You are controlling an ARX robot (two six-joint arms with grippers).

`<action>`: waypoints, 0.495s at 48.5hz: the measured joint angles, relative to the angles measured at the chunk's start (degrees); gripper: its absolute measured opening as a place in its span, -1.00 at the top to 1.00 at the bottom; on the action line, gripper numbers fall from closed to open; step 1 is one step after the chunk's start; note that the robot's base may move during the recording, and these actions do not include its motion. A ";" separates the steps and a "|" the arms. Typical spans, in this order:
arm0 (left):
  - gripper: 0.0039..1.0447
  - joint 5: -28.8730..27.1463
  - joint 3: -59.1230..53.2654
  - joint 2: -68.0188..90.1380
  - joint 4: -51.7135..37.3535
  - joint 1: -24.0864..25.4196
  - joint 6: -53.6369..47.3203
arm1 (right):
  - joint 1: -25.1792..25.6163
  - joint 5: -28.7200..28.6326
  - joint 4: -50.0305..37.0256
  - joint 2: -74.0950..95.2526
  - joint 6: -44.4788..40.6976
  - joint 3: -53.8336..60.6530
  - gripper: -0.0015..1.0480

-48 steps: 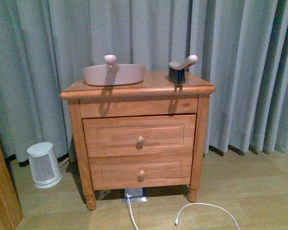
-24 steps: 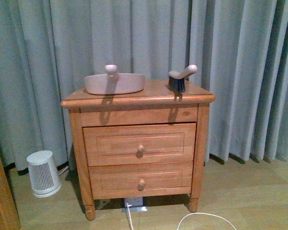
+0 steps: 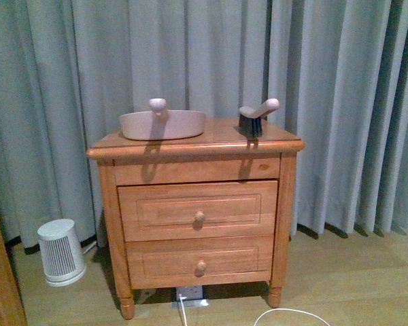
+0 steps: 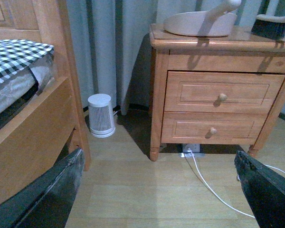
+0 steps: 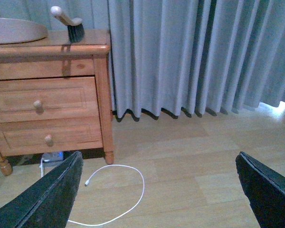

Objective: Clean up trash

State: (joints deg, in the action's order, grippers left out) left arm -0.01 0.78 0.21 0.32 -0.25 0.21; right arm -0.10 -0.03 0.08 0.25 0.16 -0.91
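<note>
No crumpled white wad of trash shows in any view. A beige dustpan (image 3: 162, 123) and a small hand brush (image 3: 255, 117) with dark bristles sit on top of a wooden nightstand (image 3: 197, 210); both also show in the left wrist view, the dustpan (image 4: 199, 23) and the brush (image 4: 273, 24), and in the right wrist view, the dustpan (image 5: 14, 29) and the brush (image 5: 69, 23). My left gripper (image 4: 159, 190) is open and empty above the wooden floor, well short of the nightstand. My right gripper (image 5: 159, 190) is open and empty above the floor right of the nightstand. Neither arm shows in the front view.
Grey curtains (image 3: 353, 102) hang behind the nightstand. A small white heater (image 3: 60, 251) stands on the floor to its left. A white cable (image 5: 118, 190) loops on the floor from a socket strip (image 4: 190, 151) under the nightstand. A wooden bed frame (image 4: 33, 123) with checked bedding is at the left.
The front view has shifted: the nightstand sits lower in the picture and less of the floor and cable shows. Nothing on the nightstand has moved.
</note>
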 joint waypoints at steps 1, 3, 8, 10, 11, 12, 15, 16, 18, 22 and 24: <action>-0.86 0.00 0.00 0.00 0.00 0.00 0.00 | 0.00 0.00 0.00 0.00 0.00 0.00 -0.86; -0.86 0.00 0.00 0.00 0.00 0.00 0.00 | 0.00 0.00 0.00 0.00 0.00 0.00 -0.86; -0.86 0.00 0.00 0.00 0.00 0.00 0.00 | 0.00 0.00 0.00 0.00 0.00 0.00 -0.86; -0.86 0.00 0.00 0.00 0.00 0.00 0.02 | 0.00 0.00 0.00 0.00 0.00 0.00 -0.86; -0.86 0.00 0.00 0.00 0.00 0.00 0.00 | 0.00 0.00 0.00 0.00 0.00 0.00 -0.86; -0.86 0.00 0.00 0.00 0.00 0.00 0.02 | 0.00 0.00 0.00 0.00 0.00 0.00 -0.86; -0.86 -0.02 0.00 0.00 0.00 0.00 0.02 | 0.00 0.00 0.00 0.00 0.00 0.00 -0.86; -0.86 0.00 0.00 0.00 0.00 0.00 0.02 | 0.00 0.00 0.00 0.00 0.00 0.00 -0.86; -0.86 -0.02 0.00 0.00 0.00 0.00 0.00 | 0.00 0.00 0.00 0.00 0.00 0.00 -0.86; -0.86 0.02 0.00 0.00 0.00 0.00 0.00 | 0.00 0.00 0.00 0.00 0.00 0.00 -0.86; -0.86 0.00 0.00 0.00 0.00 0.00 0.02 | 0.00 0.00 0.00 0.00 0.00 0.00 -0.86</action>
State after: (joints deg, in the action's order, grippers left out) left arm -0.01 0.78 0.21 0.32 -0.25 0.23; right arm -0.10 -0.03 0.08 0.25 0.16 -0.91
